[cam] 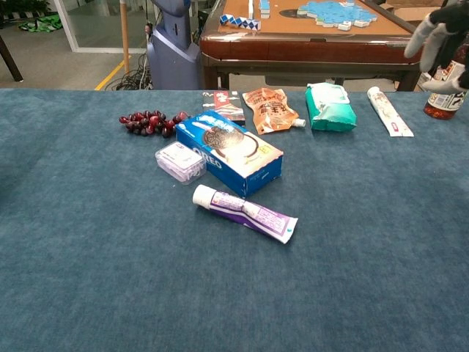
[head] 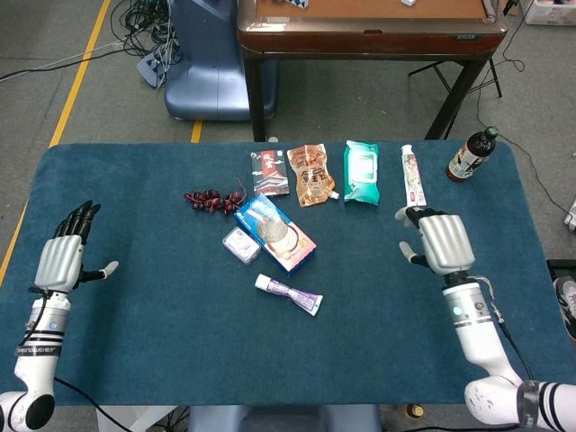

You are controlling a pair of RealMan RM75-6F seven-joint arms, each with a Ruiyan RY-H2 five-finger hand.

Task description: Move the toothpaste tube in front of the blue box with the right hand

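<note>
The purple and white toothpaste tube (head: 289, 292) (cam: 244, 213) lies flat on the blue cloth just in front of the blue Oreo box (head: 274, 232) (cam: 229, 151), cap to the left, with a narrow gap between them. My right hand (head: 438, 242) (cam: 439, 33) is far to the right of both, open and holding nothing; the chest view catches only its fingers at the top right corner. My left hand (head: 66, 258) is open at the far left edge of the table, seen only in the head view.
A small clear box (head: 241, 245) and red grapes (head: 209, 199) lie left of the blue box. Along the back are snack packets (head: 311, 174), a green wipes pack (head: 362, 171), a second white tube (head: 412, 175) and a dark bottle (head: 472, 155).
</note>
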